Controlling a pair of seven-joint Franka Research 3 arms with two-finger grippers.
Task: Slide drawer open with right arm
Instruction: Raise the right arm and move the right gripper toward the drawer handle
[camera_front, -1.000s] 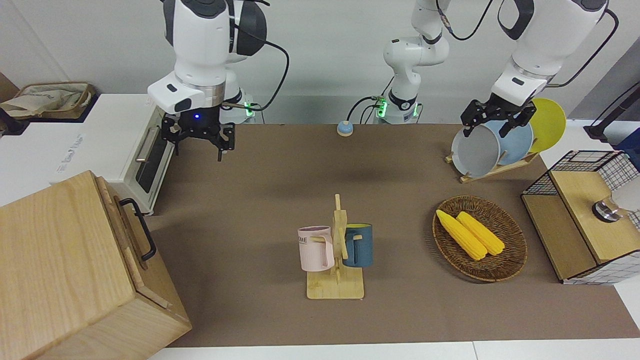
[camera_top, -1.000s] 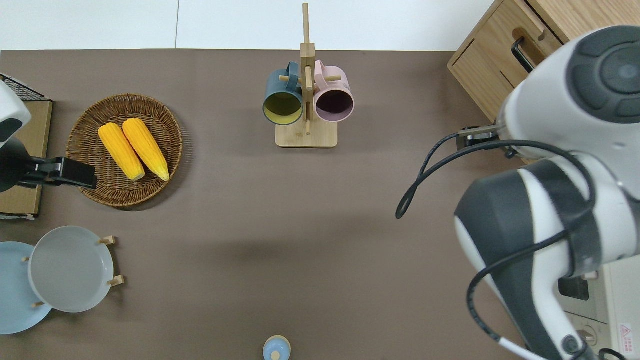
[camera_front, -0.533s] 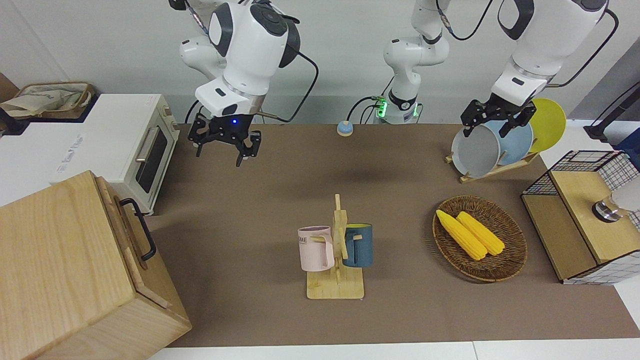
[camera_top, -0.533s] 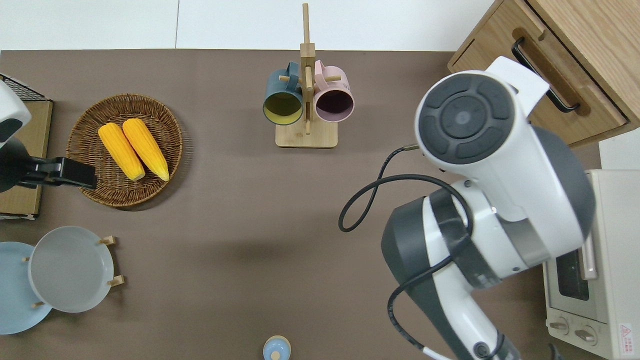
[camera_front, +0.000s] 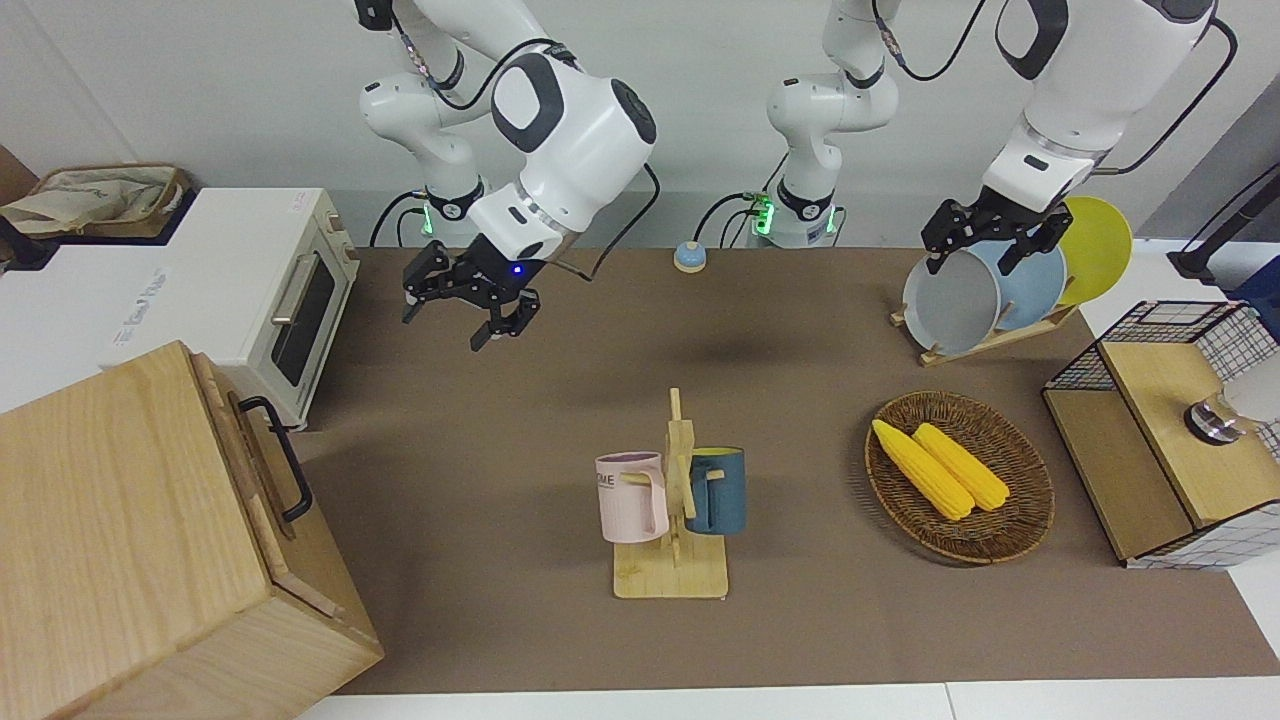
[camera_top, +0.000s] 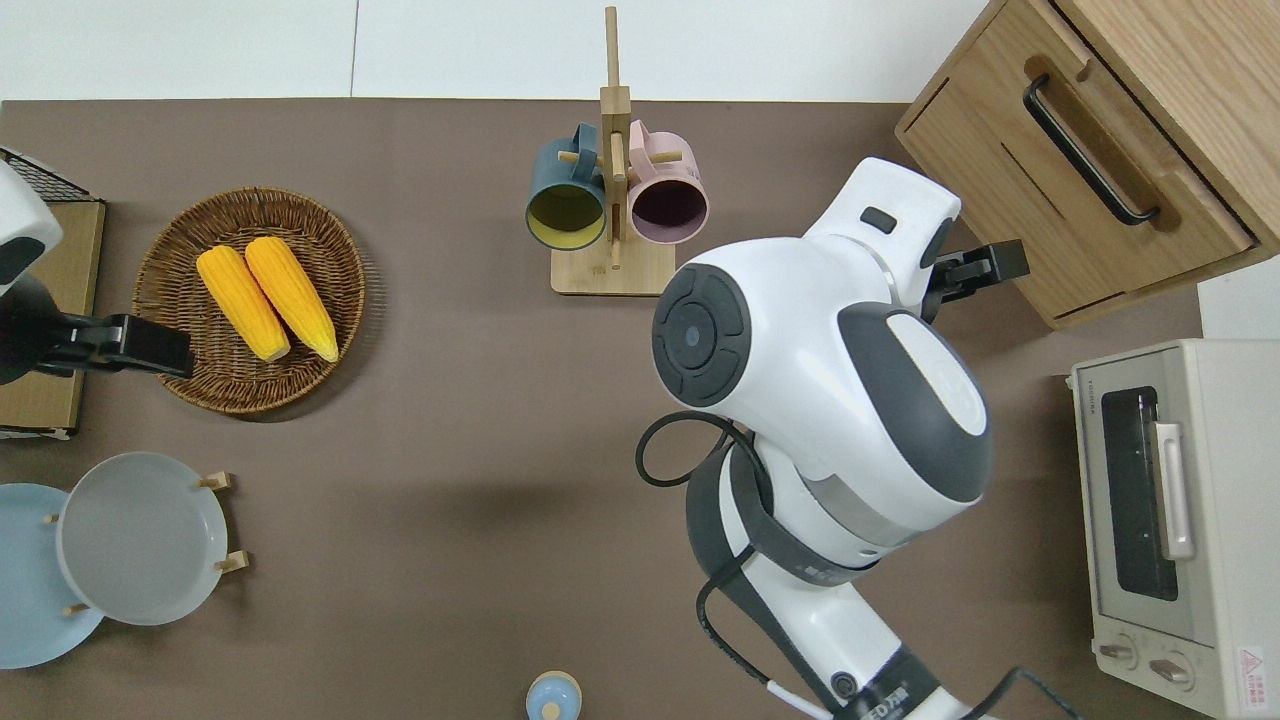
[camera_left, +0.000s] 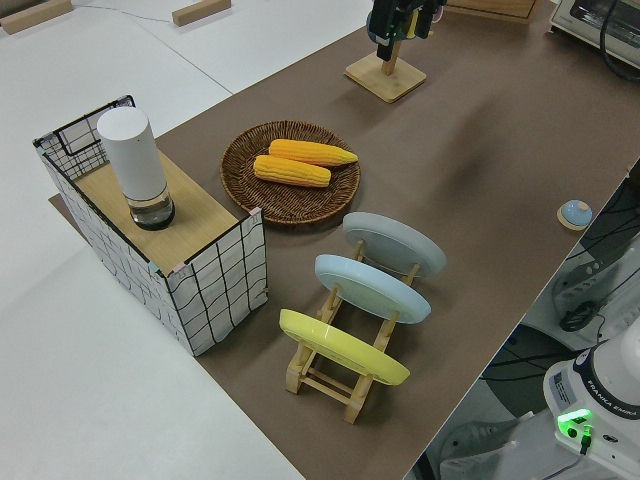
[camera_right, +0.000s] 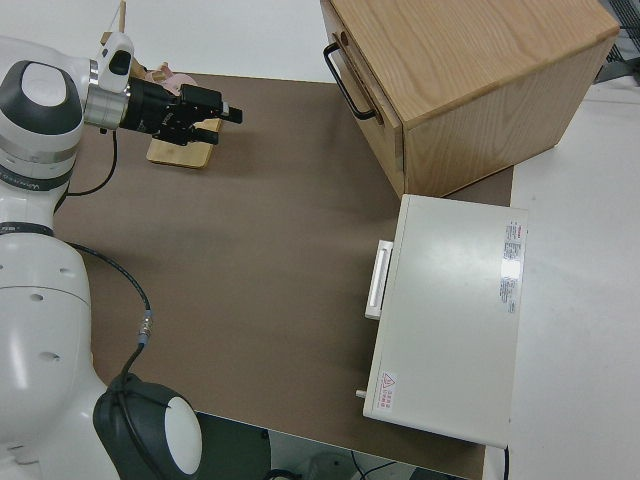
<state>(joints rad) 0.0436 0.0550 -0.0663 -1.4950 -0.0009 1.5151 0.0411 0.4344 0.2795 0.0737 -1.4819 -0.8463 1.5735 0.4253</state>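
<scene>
The drawer (camera_top: 1102, 203) is a wide light-wood panel in the big cabinet (camera_front: 120, 540) at the right arm's end of the table. Its black bar handle (camera_top: 1087, 150) faces the table, and the panel looks pushed in. The handle (camera_front: 280, 458) also shows in the front view. My right gripper (camera_top: 985, 270) hangs over the brown mat between the mug stand and the cabinet, pointing toward the cabinet front. It stands a short gap from the cabinet and touches nothing. My right gripper (camera_front: 447, 322) is open and empty, blue light on. The left arm is parked, and my left gripper (camera_front: 975, 252) is open.
A white toaster oven (camera_top: 1160, 510) stands beside the cabinet, nearer to the robots. A wooden mug stand (camera_top: 612, 200) holds a blue and a pink mug. A wicker basket (camera_front: 1030, 500) with two corn cobs, a plate rack (camera_front: 985, 340) and a wire-mesh rack (camera_front: 1170, 430) fill the left arm's end.
The right arm swung away from the toaster oven out over the mat, and its wrist turned the gripper toward the cabinet. Its fingers stayed open. The left arm did not move.
</scene>
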